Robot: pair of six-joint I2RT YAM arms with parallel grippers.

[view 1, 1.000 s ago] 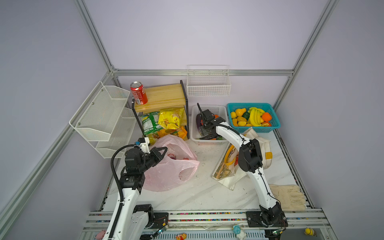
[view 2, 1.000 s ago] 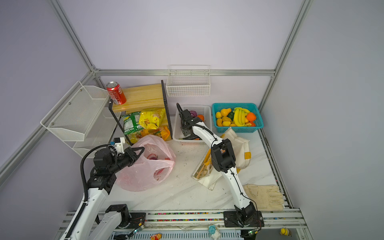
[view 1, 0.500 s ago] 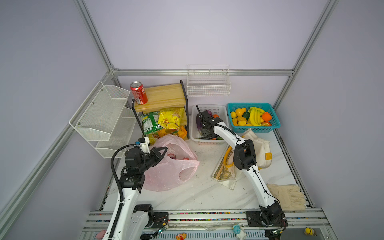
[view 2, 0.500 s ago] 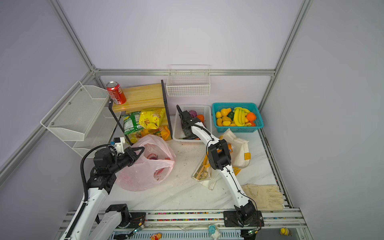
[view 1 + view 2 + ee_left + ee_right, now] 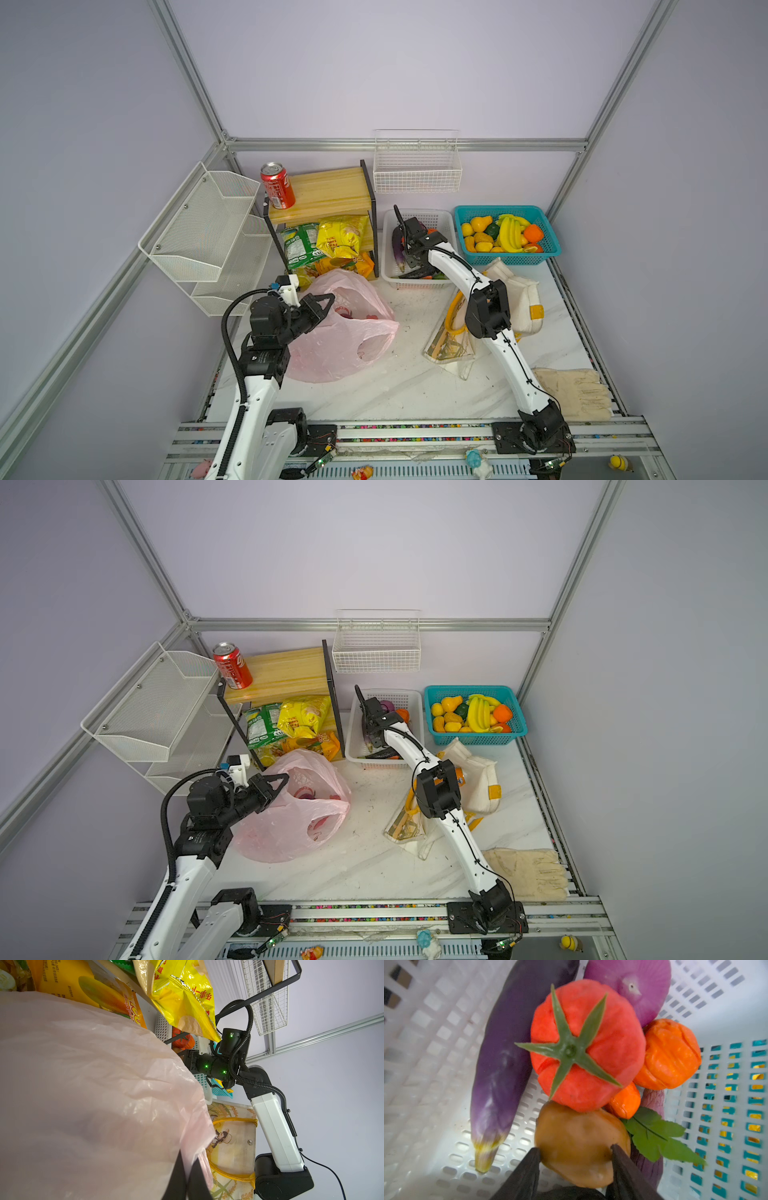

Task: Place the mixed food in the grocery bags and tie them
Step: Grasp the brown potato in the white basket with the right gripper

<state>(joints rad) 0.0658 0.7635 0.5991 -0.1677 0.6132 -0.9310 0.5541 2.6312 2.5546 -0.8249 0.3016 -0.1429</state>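
The right pincer [image 5: 574,1148] is way down in the white basket [image 5: 425,1022], one fingertip on each side of the brown potato [image 5: 581,1145]. It's spread about as wide as the potato. Both fingers look like they touch it, but honestly I can't tell if it's actually clamped.

Just past the tips, the red tomato [image 5: 587,1043] sits against the potato, green star stem facing the wrist camera. A long eggplant [image 5: 508,1059] lies along one side of the tomato. On the tomato's other side are some orange chunks [image 5: 668,1053] and a green leaf [image 5: 658,1134]. Farthest from the tips is the purple onion [image 5: 633,987], up against the tomato by the basket wall.

The left pincer [image 5: 188,1157] is squeezed tight on the rim of the pink bag [image 5: 340,340], thin plastic pinched between the fingers. The bag balloons out from the tips onto the desk [image 5: 395,386]. Red shapes show through it, but I can't tell if they're prints or contents.

Beyond the bag from that pincer are the snack packets [image 5: 340,237]. Higher up, the red cola can [image 5: 277,185] stands upright on the wooden shelf [image 5: 328,193]. Well apart from it, across the desk, the canvas tote [image 5: 515,299] slumps under the right arm. The teal basket [image 5: 507,259] sits just beside the white one.
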